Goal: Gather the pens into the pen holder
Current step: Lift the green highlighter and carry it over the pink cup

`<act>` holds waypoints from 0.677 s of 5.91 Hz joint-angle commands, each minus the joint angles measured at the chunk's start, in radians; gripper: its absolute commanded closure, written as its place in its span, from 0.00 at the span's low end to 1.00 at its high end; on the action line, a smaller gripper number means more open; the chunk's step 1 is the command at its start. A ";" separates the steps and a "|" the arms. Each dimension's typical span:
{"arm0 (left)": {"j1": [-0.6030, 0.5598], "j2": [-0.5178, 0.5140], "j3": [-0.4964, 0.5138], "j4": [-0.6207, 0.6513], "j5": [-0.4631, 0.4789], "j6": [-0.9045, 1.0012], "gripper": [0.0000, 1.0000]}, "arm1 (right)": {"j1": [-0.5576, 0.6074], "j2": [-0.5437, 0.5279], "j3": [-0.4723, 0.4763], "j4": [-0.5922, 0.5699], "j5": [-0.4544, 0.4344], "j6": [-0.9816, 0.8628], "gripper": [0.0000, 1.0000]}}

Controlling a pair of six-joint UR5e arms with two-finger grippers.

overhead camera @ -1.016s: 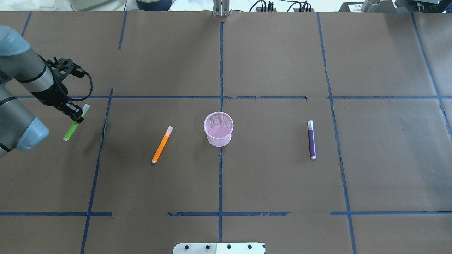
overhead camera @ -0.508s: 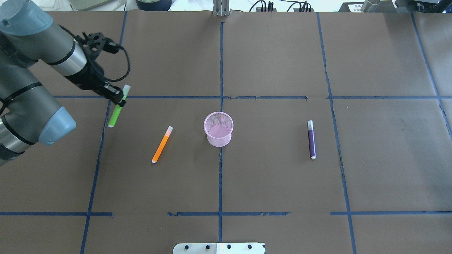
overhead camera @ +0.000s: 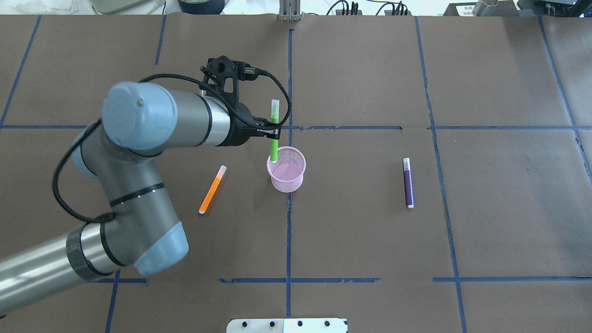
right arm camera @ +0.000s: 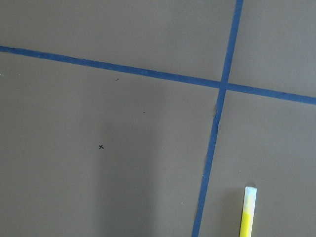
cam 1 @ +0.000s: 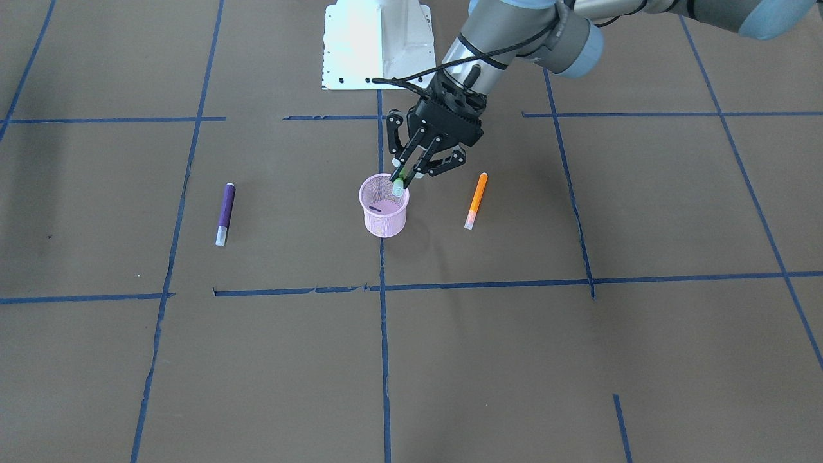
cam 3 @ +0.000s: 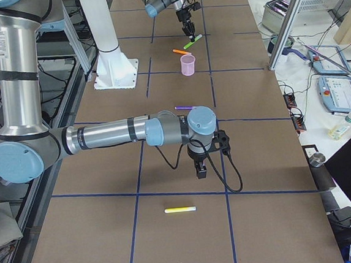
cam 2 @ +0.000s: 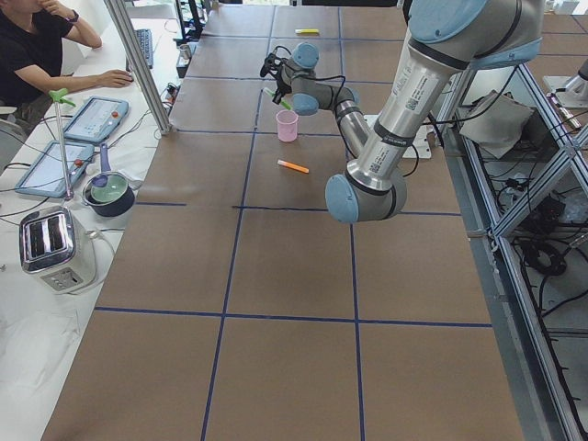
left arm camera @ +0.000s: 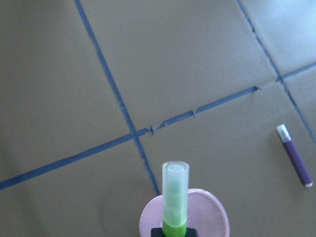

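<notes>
One pen, the green pen (overhead camera: 274,150), is clamped in my left hand (overhead camera: 275,132), tilted above the pink cup's (overhead camera: 287,184) rim, so next I centre it over the opening and release, while the orange pen (overhead camera: 212,189) and purple pen (overhead camera: 408,182) lie on the tabletop (overhead camera: 370,231).

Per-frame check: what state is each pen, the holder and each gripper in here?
green pen: held tilted above the pen holder
left gripper: shut on green pen
pen holder: upright, no pen inside
orange pen: lying flat
purple pen: lying flat
yellow pen: lying flat
right gripper: empty, cannot tell if open or shut
</notes>
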 commanded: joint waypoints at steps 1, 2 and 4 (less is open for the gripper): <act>0.170 -0.009 0.014 -0.019 0.457 -0.023 1.00 | 0.000 0.000 -0.001 0.009 0.001 0.001 0.00; 0.186 -0.002 0.017 -0.018 0.486 -0.020 0.97 | 0.000 0.000 -0.001 0.010 0.000 -0.001 0.00; 0.203 0.014 0.053 -0.030 0.490 -0.021 0.91 | 0.000 0.003 -0.001 0.010 -0.002 -0.001 0.00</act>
